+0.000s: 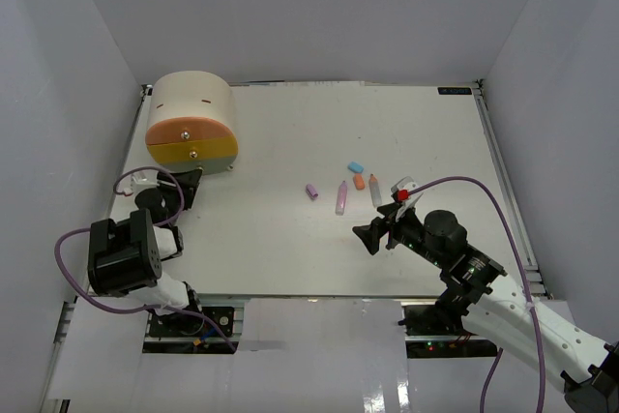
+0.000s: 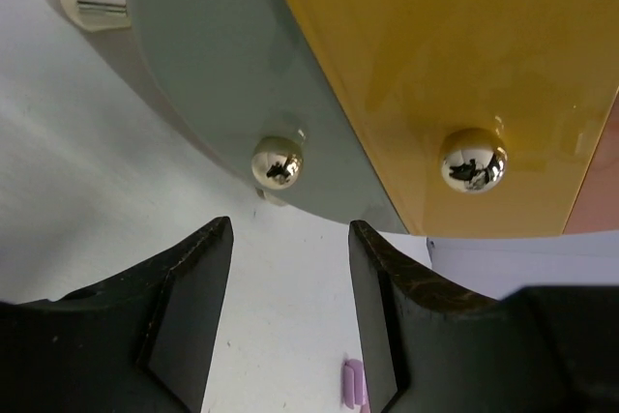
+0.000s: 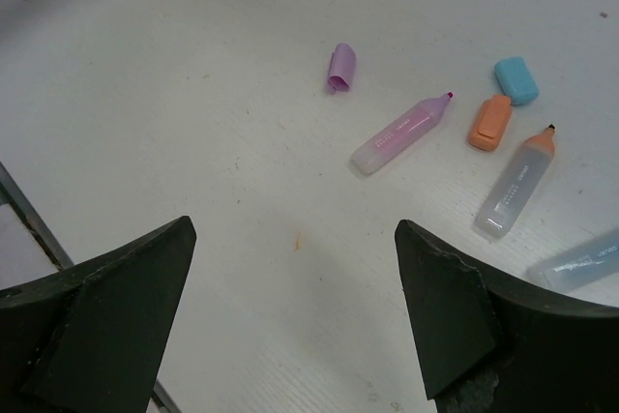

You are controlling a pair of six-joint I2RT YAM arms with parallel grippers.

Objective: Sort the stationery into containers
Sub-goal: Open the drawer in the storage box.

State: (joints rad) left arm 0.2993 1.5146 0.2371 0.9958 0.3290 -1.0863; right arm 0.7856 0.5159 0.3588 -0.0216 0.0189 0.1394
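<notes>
At the upper left of the top view stood the cabinet point(image 1: 190, 103) on the bench point(image 1: 290, 123), its three drawers stacked. All three fronts looked closed flush, so nothing could be seen inside them, and whether any held anything could not be told. Just below it the left pincer point(image 2: 290, 229) was spread and pinching nothing. In its wrist view it faced the knob point(image 2: 278, 162) of the grey-green drawer point(image 2: 213, 65) from close by, not touching it. The yellow drawer point(image 2: 435, 45) and a sliver of the peach drawer point(image 2: 598, 191) sat further right in that frame.

By my reading, the sorting had hardly started: no drawer was open and every visible piece lay loose on the bench, well apart from the cabinet. At the middle of the top view, running rightward, were the purple cap point(image 1: 312, 191), the pink marker point(image 1: 341, 198), the orange cap point(image 1: 359, 182) with the blue cap point(image 1: 355, 165) just above it, then the clear marker point(image 1: 375, 191), orange-tipped. One more pale blue marker point(image 3: 585, 260) showed at the right edge of the right wrist view.

Lower right of the group, the right pincer point(image 3: 292, 229) hung spread wide and held nothing, near the pieces but touching none. What was left, as I judged it: open a drawer, then carry all six pieces over.
</notes>
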